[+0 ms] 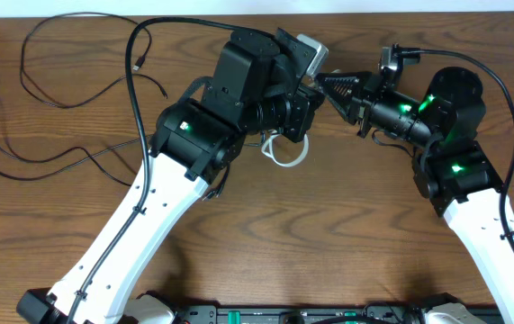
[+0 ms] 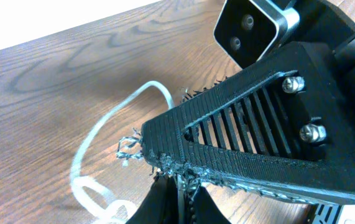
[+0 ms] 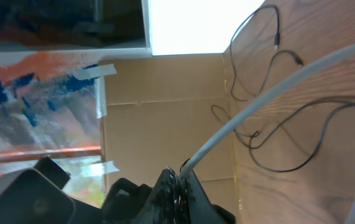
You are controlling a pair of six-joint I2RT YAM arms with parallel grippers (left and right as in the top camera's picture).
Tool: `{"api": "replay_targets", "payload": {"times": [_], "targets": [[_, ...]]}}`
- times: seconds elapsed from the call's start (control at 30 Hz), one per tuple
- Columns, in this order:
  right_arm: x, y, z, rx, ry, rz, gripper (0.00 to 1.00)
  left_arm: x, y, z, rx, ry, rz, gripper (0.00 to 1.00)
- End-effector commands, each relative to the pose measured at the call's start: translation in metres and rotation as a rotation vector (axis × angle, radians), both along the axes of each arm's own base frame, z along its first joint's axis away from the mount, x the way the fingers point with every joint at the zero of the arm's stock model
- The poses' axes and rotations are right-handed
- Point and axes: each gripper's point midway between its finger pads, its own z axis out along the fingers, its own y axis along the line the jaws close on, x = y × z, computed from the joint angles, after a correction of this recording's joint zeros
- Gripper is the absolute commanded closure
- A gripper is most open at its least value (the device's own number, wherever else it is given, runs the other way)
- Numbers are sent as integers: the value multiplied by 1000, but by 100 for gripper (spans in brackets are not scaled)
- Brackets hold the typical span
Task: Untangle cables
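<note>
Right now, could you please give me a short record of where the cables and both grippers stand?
surface: wooden table
white cable: hanging looped in the air, off the table
black cables: spread at far left, clear of both grippers
right gripper: shut on the white cable
left gripper: shut, close against the right one; its hold unclear

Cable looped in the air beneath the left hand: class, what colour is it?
The cable is white, best seen in the left wrist view.
</note>
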Motion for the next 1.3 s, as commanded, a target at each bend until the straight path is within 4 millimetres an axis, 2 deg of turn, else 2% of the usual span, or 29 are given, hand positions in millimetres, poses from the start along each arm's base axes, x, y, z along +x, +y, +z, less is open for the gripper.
{"api": "replay_targets", "payload": {"times": [0.0, 0.27, 0.3, 0.33, 0.37, 0.47, 0.67, 0.73, 0.9, 0.97, 1.03, 1.27], "targets": [[-9, 8, -1, -47, -67, 67, 98, 5, -2, 6, -18, -21, 11, 93], [-4, -1, -1, -73, -110, 46, 98, 3, -1, 9, -23, -26, 10, 92], [-4, -1, -1, -73, -110, 47, 98, 3, -1, 9, -23, -27, 10, 83], [-4, -1, -1, -72, -110, 48, 99, 3, -1, 9, -23, -27, 10, 66], [-5, 0, -1, -71, -110, 52, 98, 4, -1, 9, -23, -27, 10, 60], [-5, 0, 0, -71, -110, 55, 98, 4, -1, 10, -24, -29, 10, 53], [-6, 1, 1, -68, -114, 62, 98, 4, -1, 10, -24, -30, 10, 53], [-6, 1, 1, -67, -117, 62, 98, 4, -1, 10, -25, -29, 9, 56], [-5, 1, 4, -50, -109, 59, 98, -1, -4, 10, -35, -17, -15, 69], [-5, 1, 8, -45, -129, 58, 98, -1, -4, 9, -33, -13, -15, 78], [-5, 1, 10, -35, -126, 57, 99, -2, -3, 8, -29, -8, -15, 81], [-9, 3, 11, -29, -129, 82, 98, -2, -3, 7, -26, -7, -12, 81]]}}
